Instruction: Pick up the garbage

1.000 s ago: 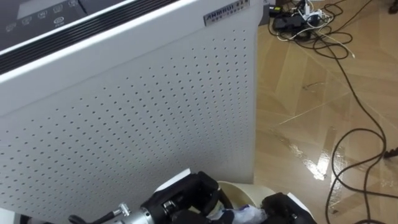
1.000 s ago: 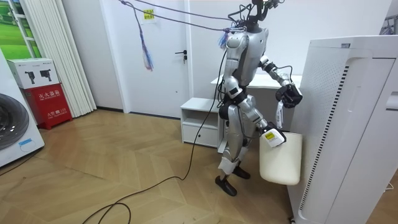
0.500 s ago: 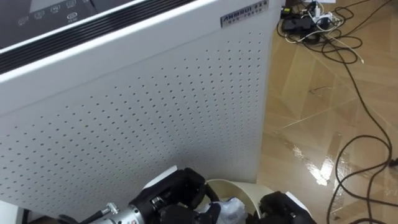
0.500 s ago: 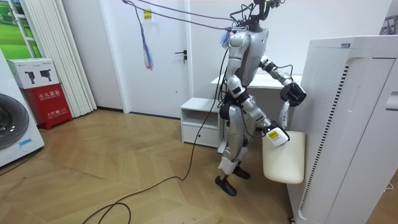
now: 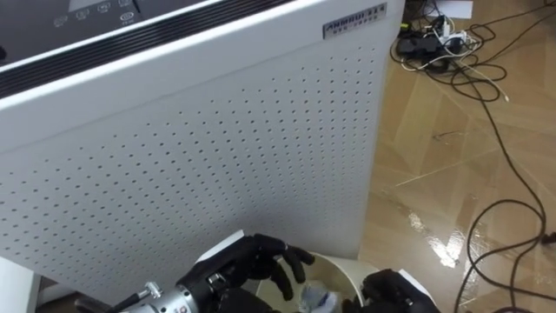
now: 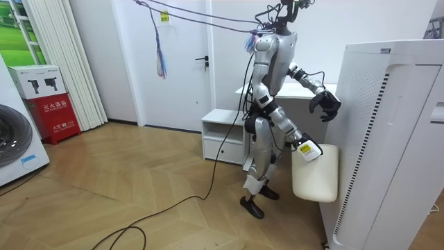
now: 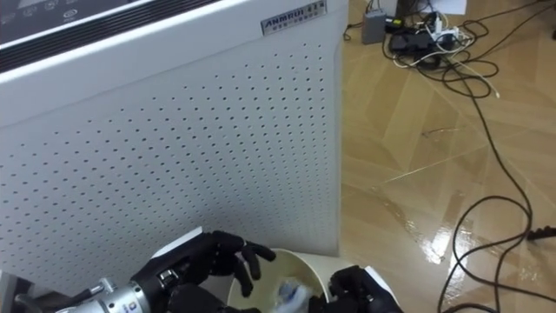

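A cream waste bin shows at the bottom edge of the eye views, tight against a big white perforated appliance. My left hand hovers over the bin's mouth, open with fingers spread and holding nothing. A crumpled white and blue piece of garbage lies inside the bin, just below those fingers. My right hand grips the bin's rim on the right side. In the room view I stand beside the appliance with the bin hanging from my right hand and my left hand raised above it.
Glossy wooden floor stretches to the right, crossed by a dark cable. A power strip with tangled cords lies at the upper right. In the room view a low white cabinet stands behind me.
My left hand was curled round the garbage over the bin; it has spread open and the garbage has dropped into the bin. The eye view has shifted slightly.
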